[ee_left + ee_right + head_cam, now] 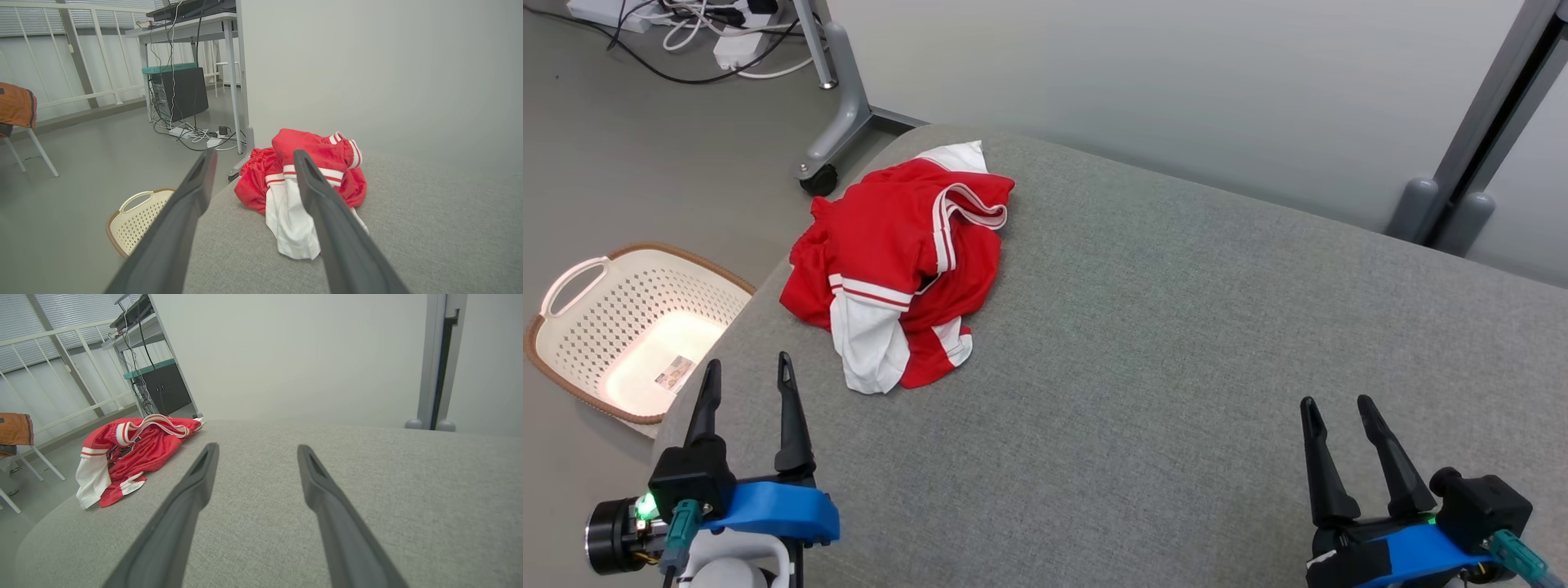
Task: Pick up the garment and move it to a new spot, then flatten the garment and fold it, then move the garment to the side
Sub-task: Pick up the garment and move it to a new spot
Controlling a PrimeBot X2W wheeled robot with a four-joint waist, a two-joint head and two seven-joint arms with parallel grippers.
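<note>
I am holding my left gripper (748, 360) and right gripper (1336, 401) wide apart, empty. The crumpled red-and-white garment (898, 261) is lying near the grey upholstered surface's (1176, 327) far-left edge.

Across the centre and right of the head view the grey table (1176, 343) lies bare, leaving open room from the right tool (1336, 402) at the lower right up to the pale wall (1176, 73) along the top. At the upper left a crumpled red and white garment (890, 253) lies in the way, with a strip of bare cloth between it and the left tool (748, 361). Off the table's left edge a basket (629, 302) sits on the floor, a wheeled stand leg (837, 139) rises beyond the garment, and two grey posts (1441, 208) stand at the upper right.
</note>
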